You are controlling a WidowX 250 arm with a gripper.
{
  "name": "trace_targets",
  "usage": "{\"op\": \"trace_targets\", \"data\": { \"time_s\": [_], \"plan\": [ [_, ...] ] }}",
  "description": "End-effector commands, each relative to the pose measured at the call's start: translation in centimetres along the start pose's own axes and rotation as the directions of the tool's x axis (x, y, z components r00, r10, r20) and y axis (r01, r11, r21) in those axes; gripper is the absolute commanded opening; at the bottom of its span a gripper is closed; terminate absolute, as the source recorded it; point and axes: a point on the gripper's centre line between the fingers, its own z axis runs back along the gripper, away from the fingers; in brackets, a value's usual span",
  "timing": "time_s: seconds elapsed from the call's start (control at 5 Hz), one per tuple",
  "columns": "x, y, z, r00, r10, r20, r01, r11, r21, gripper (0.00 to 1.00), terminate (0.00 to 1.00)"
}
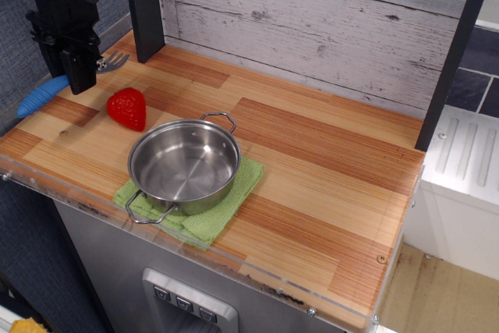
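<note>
In the upper left of the frame the jaws hung straight down over the middle of a fork (43,96). They held it up off the desk (327,169), blue handle toward the left edge and tines toward the back wall. The jaws hid the fork's neck. A red strawberry (127,108) lay just right of them. Lower centre, a steel pot (210,157) sat on a folded green cloth (238,189), probably to spare the wood.
</note>
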Motion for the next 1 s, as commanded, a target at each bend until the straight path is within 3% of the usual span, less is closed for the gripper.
{"op": "trace_targets", "data": {
  "time_s": [0.0,0.2,0.4,0.6,0.8],
  "plan": [
    [-0.2,-0.3,-0.1,1.0,0.014,-0.019,-0.014,1.0,0.013,0.0,0.0],
    [0.2,-1.4,-0.6,0.999,0.02,-0.047,-0.02,1.0,-0.004,1.0,0.0],
    [0.6,-2.3,-0.3,0.998,0.021,-0.058,-0.022,1.0,-0.015,1.0,0.0],
    [1.0,-3.7,2.3,1.0,0.0,-0.009,0.0,1.0,0.012,1.0,0.0],
    [1.4,-6.7,6.7,0.995,-0.011,0.096,0.007,0.999,0.044,1.0,0.0]
  ]
}}
